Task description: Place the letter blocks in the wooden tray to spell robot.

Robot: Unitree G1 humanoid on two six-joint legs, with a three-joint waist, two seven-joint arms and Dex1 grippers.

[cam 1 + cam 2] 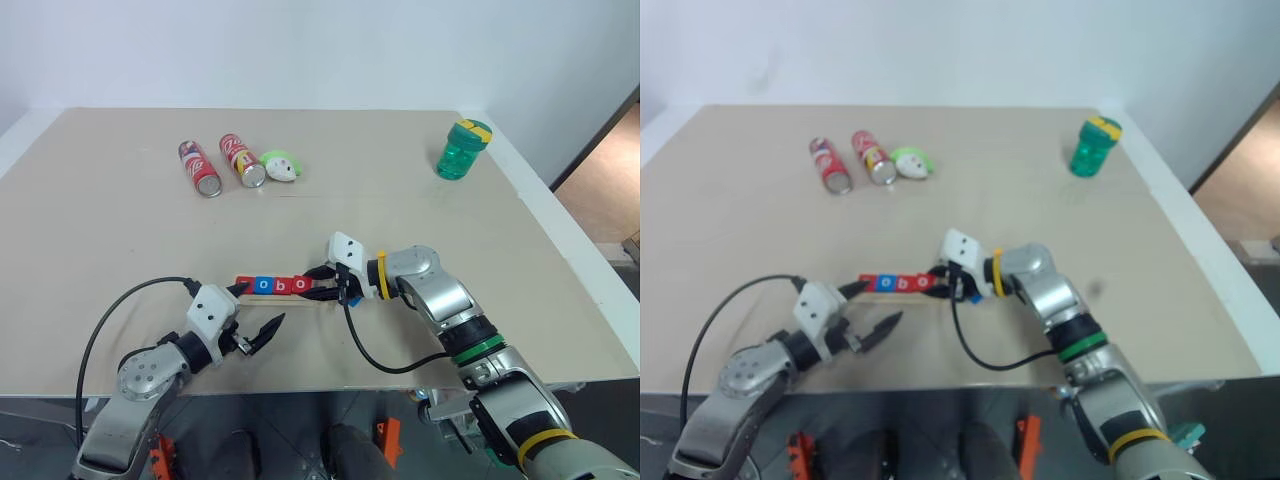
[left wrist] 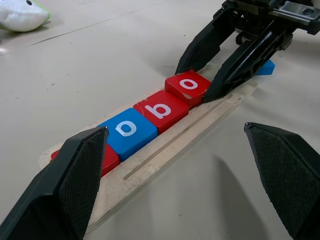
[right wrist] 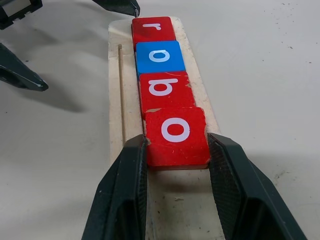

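The wooden tray lies on the table in front of me and carries a row of letter blocks: red "r", blue "o", red "b" and a red "o". My right gripper is shut on the red "o", one finger on each side, at the tray's right end next to the "b". Another blue block lies on the table just behind the right gripper, its letter hidden. My left gripper stands open at the tray's left end, holding nothing.
Two red soda cans and a white-and-green soft toy lie at the far left of the table. A green cup stands at the far right, near the table's edge. Black cables hang from both wrists.
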